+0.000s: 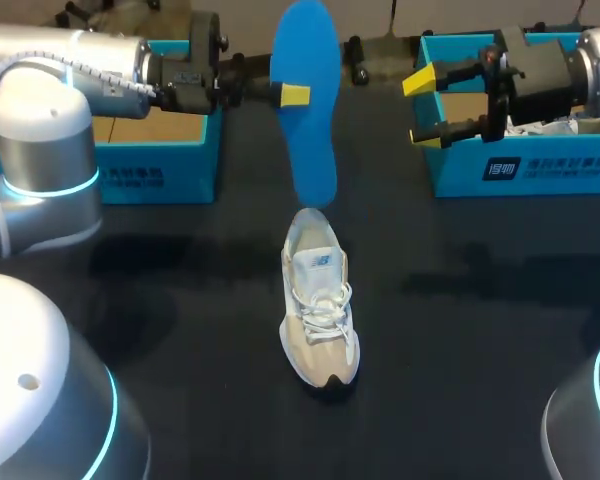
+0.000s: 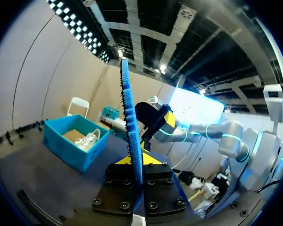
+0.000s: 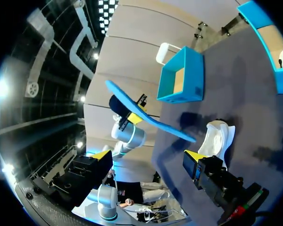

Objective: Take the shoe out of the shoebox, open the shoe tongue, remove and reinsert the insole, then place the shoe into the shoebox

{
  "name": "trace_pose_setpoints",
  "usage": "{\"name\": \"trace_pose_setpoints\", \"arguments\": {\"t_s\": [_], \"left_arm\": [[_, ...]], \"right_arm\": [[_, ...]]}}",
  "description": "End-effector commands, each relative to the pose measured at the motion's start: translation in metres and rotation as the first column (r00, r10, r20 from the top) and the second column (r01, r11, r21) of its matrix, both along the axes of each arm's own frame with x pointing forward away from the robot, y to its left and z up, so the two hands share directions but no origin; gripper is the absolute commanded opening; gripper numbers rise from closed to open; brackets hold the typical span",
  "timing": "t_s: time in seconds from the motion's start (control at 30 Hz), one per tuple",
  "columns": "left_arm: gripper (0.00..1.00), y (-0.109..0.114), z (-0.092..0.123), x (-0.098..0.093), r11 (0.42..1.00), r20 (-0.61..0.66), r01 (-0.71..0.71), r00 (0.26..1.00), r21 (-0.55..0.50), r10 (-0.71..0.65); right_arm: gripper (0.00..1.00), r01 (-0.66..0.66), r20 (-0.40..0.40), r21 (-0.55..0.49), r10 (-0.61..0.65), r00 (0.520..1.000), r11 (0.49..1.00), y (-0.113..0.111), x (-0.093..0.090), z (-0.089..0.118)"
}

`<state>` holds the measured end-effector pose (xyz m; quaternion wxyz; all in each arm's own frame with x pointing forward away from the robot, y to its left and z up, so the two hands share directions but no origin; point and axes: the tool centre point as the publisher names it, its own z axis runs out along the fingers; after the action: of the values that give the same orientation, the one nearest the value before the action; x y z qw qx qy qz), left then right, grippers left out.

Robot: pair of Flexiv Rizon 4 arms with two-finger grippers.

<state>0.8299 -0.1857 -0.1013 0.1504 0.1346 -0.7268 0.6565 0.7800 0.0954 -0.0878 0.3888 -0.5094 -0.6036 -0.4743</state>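
Note:
A blue insole (image 1: pixel 305 60) hangs upright in the air above the table's far middle, with my left gripper (image 1: pixel 293 95) shut on its edge. In the left wrist view the insole (image 2: pixel 129 108) stands edge-on between the yellow tips of that gripper (image 2: pixel 134 160). The white and beige shoe (image 1: pixel 320 310) lies on the black table just below the insole's lower end, toe towards me. To the insole's right my right gripper (image 1: pixel 423 107) is open and empty, level with the insole. Its wrist view shows the insole (image 3: pixel 148 113) and the shoe (image 3: pixel 218 137) ahead of its spread fingers (image 3: pixel 197 162).
An open blue shoebox (image 1: pixel 155 160) stands at the back left behind my left arm. A second blue shoebox (image 1: pixel 525 165) at the back right, behind my right gripper, holds something white (image 1: pixel 550 128).

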Motion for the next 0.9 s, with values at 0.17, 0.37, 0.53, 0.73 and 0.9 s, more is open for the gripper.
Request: {"name": "trace_pose_setpoints", "arguments": {"t_s": [0.17, 0.37, 0.53, 0.73, 0.9], "left_arm": [[0.00, 0.0060, 0.0042, -0.0076, 0.999, 0.792, 0.024, 0.609, 0.038, -0.044], [0.00, 0.0084, -0.0012, -0.0048, 0.999, 0.846, 0.015, 0.531, 0.051, -0.051], [0.00, 0.0084, -0.0012, -0.0048, 0.999, 0.846, 0.015, 0.531, 0.051, -0.051], [0.00, 0.0084, -0.0012, -0.0048, 0.999, 0.846, 0.015, 0.531, 0.051, -0.051], [0.00, 0.0084, -0.0012, -0.0048, 0.999, 0.846, 0.015, 0.531, 0.051, -0.051]], "right_arm": [[1.00, 0.000, 0.000, -0.001, 0.000, 1.000, 1.000, 0.0016, 0.0012, -0.0006], [1.00, 0.000, 0.000, -0.001, 0.000, 1.000, 1.000, 0.0016, 0.0012, -0.0006], [1.00, 0.000, 0.000, -0.001, 0.000, 1.000, 1.000, 0.0016, 0.0012, -0.0006], [1.00, 0.000, 0.000, -0.001, 0.000, 1.000, 1.000, 0.0016, 0.0012, -0.0006], [1.00, 0.000, 0.000, -0.001, 0.000, 1.000, 1.000, 0.0016, 0.0012, -0.0006]]}}
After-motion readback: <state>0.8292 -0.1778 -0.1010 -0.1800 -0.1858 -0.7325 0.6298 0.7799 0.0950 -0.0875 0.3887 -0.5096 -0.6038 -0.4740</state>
